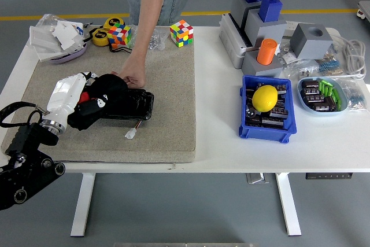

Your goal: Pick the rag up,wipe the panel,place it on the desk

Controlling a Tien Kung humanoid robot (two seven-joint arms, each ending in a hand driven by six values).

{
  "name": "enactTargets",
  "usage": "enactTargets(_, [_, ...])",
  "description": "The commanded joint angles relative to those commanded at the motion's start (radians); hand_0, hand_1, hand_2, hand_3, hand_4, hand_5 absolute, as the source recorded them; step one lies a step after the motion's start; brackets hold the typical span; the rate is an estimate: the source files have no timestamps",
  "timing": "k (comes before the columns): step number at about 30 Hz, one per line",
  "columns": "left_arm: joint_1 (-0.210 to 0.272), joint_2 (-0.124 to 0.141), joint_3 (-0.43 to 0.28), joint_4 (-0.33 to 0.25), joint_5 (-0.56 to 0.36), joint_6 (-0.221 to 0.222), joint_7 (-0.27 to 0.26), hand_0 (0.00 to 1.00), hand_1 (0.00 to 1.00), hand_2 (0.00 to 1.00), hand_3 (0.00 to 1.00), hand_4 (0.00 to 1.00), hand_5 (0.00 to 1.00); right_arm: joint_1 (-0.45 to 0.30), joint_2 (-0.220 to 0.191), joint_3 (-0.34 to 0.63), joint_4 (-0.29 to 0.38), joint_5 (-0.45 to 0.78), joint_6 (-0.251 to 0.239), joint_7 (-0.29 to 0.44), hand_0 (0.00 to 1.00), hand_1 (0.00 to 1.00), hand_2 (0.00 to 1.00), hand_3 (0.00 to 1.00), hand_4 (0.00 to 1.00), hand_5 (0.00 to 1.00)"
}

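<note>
A black rag (pixel 97 100) with red and white marks lies bunched over the left half of the black panel (pixel 134 103) on the beige mat (pixel 167 85). My left hand (pixel 87 88) is shut on the rag and presses it onto the panel. A person's hand (pixel 130 76) rests on the panel's far edge and holds it down. A white connector (pixel 130 133) on a thin wire trails from the panel's near side. My right hand is out of view.
Two colour cubes (pixel 181 32), tape rolls and a purple dish of white scraps (pixel 58 36) line the far edge. A blue bin (pixel 266 108) with a yellow lemon, grey fixtures and a tray of parts stand on the right.
</note>
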Motion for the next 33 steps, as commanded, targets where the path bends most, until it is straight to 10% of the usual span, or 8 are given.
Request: enactTargets(33, [-0.065,-0.054,0.122,-0.049,0.014,0.0,0.029,0.194,0.117,0.303,0.575,0.513,0.191,0.005,-0.013,-0.014,-0.001,0.005,0.005,-0.005,0.74,0.649,0.695,0.612,0.988,0.582])
